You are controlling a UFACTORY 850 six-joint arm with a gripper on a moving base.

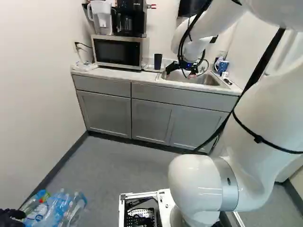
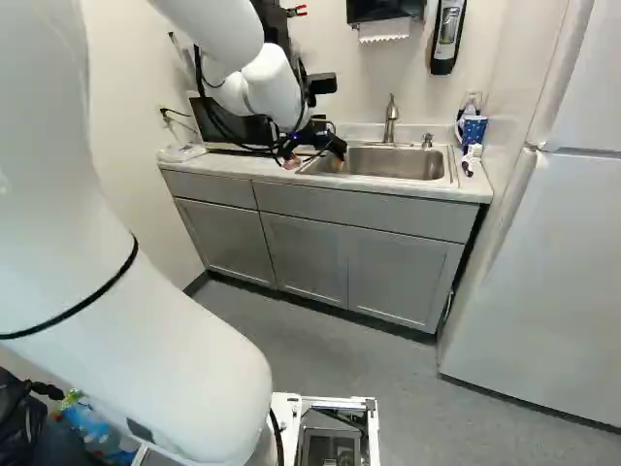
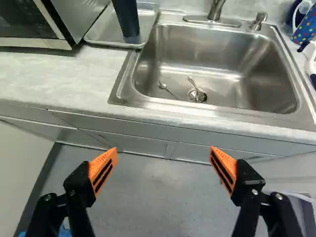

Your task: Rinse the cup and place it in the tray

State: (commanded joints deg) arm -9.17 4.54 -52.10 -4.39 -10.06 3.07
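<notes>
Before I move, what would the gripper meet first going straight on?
The open gripper would likely meet the counter's front edge first; depth is unclear, so perhaps the cabinet front just below.

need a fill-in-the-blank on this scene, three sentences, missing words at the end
1. The tray lies between the sink and the ____.
2. The dark cup stands on the ____.
3. The gripper has nothing between its fingers, which stand ____.

Missing words: microwave; tray; open.

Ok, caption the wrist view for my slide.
Open pincer facing a steel kitchen sink with a spoon inside, a dark cup standing on the tray beside it.
</notes>
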